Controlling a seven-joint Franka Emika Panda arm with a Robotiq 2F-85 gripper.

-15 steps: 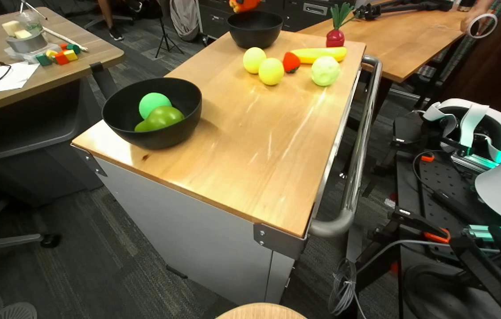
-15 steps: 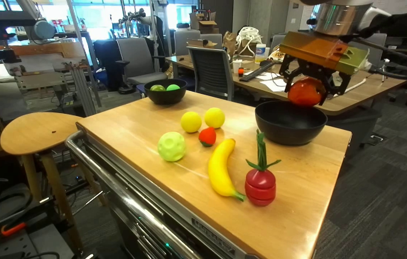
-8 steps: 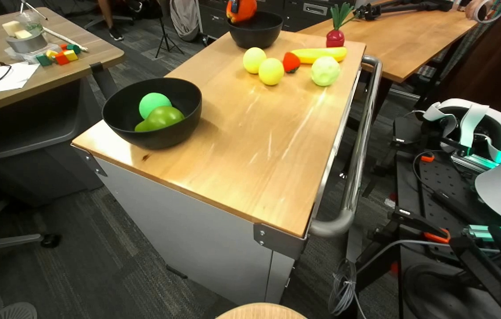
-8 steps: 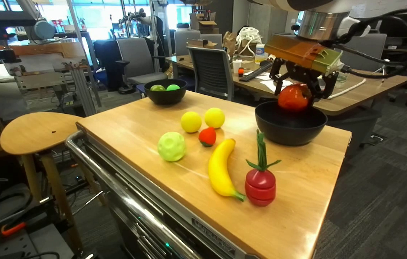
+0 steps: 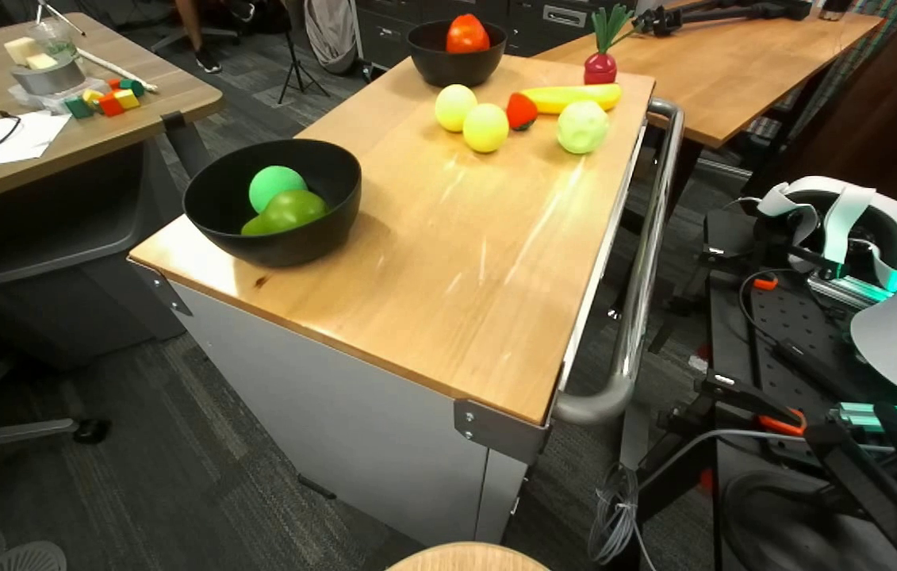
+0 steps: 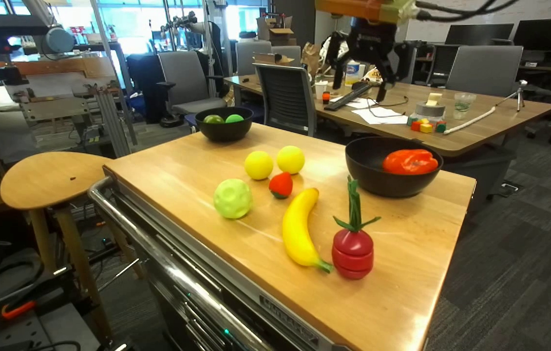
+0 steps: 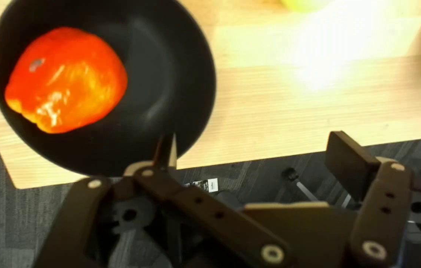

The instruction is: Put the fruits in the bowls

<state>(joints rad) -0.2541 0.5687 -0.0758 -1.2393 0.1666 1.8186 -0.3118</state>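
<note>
Hanging with its fingers spread wide, the gripper [image 7: 258, 152] is higher than a black bowl [image 6: 380, 183] and off to one side of it. Inside that bowl lies an orange-red bell pepper [image 7: 69, 82], well apart from the fingertips, toward the upper left of the wrist view. Farther out on the wooden cart top [image 6: 178, 165], two yellow balls [image 6: 258, 165] sit side by side, with a strawberry [image 6: 281, 184] just beside them. A dimpled yellow-green ball [image 6: 233, 198] and a banana [image 6: 298, 229] rest near the strawberry, and an upright radish [image 6: 352, 253] stands near the banana's stem end. At the opposite end, another black bowl [image 5: 297, 250] holds a green pear [image 5: 294, 210] and a mint-green ball [image 5: 274, 185].
</note>
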